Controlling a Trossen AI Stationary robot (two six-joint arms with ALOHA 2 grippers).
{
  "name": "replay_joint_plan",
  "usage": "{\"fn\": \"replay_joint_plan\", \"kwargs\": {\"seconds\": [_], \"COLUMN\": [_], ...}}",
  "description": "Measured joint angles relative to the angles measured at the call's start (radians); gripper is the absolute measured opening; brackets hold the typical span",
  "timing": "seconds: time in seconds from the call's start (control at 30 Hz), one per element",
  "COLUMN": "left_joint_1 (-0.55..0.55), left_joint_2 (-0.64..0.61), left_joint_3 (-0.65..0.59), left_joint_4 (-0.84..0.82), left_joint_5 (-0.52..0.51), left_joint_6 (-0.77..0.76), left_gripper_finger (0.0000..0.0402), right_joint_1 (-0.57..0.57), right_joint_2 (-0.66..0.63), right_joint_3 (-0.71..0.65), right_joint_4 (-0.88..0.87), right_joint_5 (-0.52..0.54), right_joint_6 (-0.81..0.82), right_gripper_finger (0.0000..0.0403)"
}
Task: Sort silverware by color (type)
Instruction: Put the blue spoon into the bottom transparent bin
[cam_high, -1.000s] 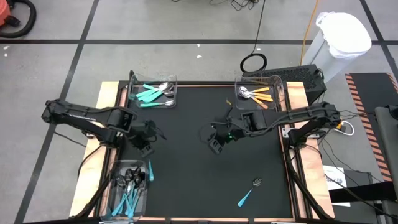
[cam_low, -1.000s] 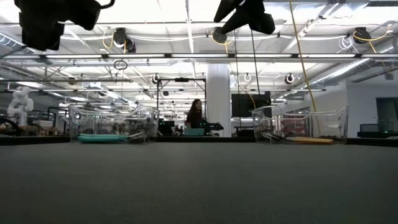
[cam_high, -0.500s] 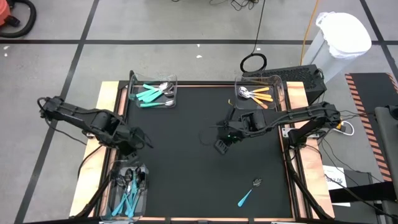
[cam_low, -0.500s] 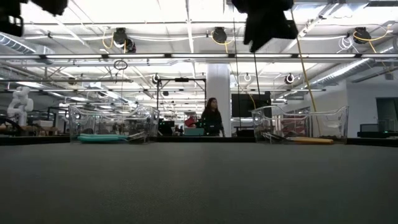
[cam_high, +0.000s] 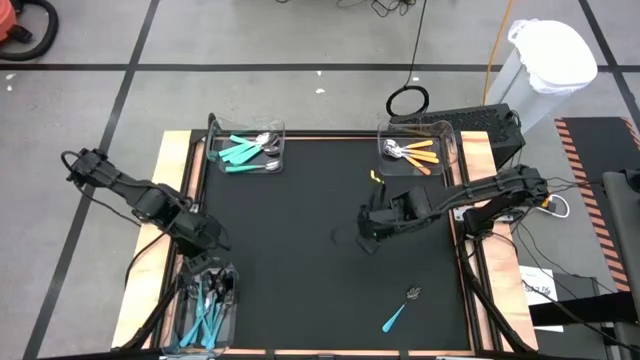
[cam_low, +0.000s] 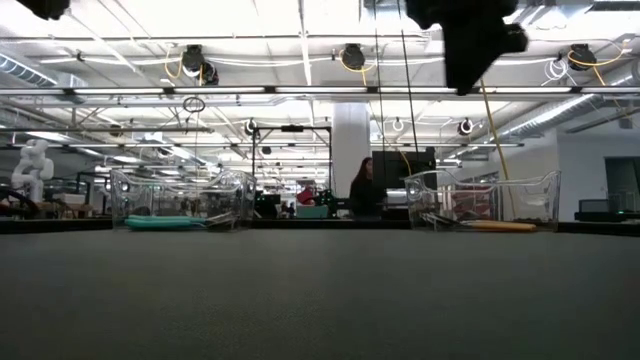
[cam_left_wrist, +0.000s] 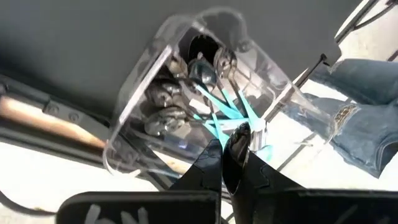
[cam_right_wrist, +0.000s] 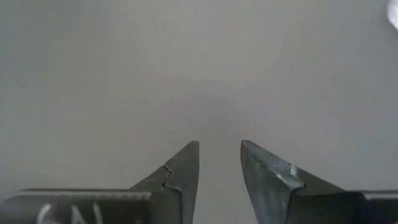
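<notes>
A teal fork (cam_high: 397, 312) with a dark head lies alone at the lower right of the counter (cam_high: 300, 230). Above it, mid-frame, the right tool (cam_high: 366, 240) hangs part open and empty. At lower left, the left tool (cam_high: 212, 243), closed and empty, hovers beside a bin (cam_high: 207, 307) of teal silverware.

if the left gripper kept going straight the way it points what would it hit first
Most likely the teal-handled spoons in the clear bin at the table's near left corner. The shut left gripper aims into that bin from above; how far above is unclear.
</notes>
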Motion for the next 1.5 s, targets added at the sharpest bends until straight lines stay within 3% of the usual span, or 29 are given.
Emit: {"fn": "replay_joint_plan", "kwargs": {"seconds": [0.2,0.3,0.43,0.6,0.73,0.83,1.0,1.1,1.2,1.5], "left_joint_1": [-0.101,-0.149,-0.186,-0.198,-0.225,-0.231,-0.230,-0.230,-0.217,-0.133], "left_joint_2": [-0.002,0.000,0.006,0.007,0.007,0.007,0.006,0.003,-0.006,-0.016], "left_joint_3": [-0.038,-0.129,-0.246,-0.281,-0.280,-0.280,-0.253,-0.213,-0.165,-0.105], "left_joint_4": [0.032,0.194,0.390,0.439,0.452,0.471,0.477,0.473,0.474,0.491], "left_joint_5": [0.002,0.072,0.077,0.015,-0.068,-0.081,-0.109,-0.158,-0.204,-0.454], "left_joint_6": [-0.179,-0.264,-0.377,-0.439,-0.461,-0.470,-0.506,-0.505,-0.467,-0.353], "left_gripper_finger": [0.0006,0.0006,0.0010,0.0064,0.0129,0.0174,0.0217,0.0220,0.0220,0.0221], "right_joint_1": [0.077,0.106,0.139,0.176,0.245,0.297,0.382,0.431,0.476,0.528], "right_joint_2": [0.000,0.000,0.000,0.000,-0.001,0.000,0.002,0.001,0.001,0.076], "right_joint_3": [0.000,0.000,0.000,-0.001,-0.026,-0.084,-0.275,-0.367,-0.432,-0.488], "right_joint_4": [-0.128,-0.144,-0.140,-0.275,-0.322,-0.236,0.106,0.292,0.453,0.570], "right_joint_5": [0.036,0.064,0.057,0.024,-0.028,-0.105,-0.208,-0.279,-0.279,-0.314], "right_joint_6": [0.168,0.226,0.272,0.572,0.709,0.754,0.942,1.066,1.177,1.292], "right_gripper_finger": [0.0114,0.0114,0.0114,0.0114,0.0125,0.0145,0.0182,0.0197,0.0200,0.0160]}}
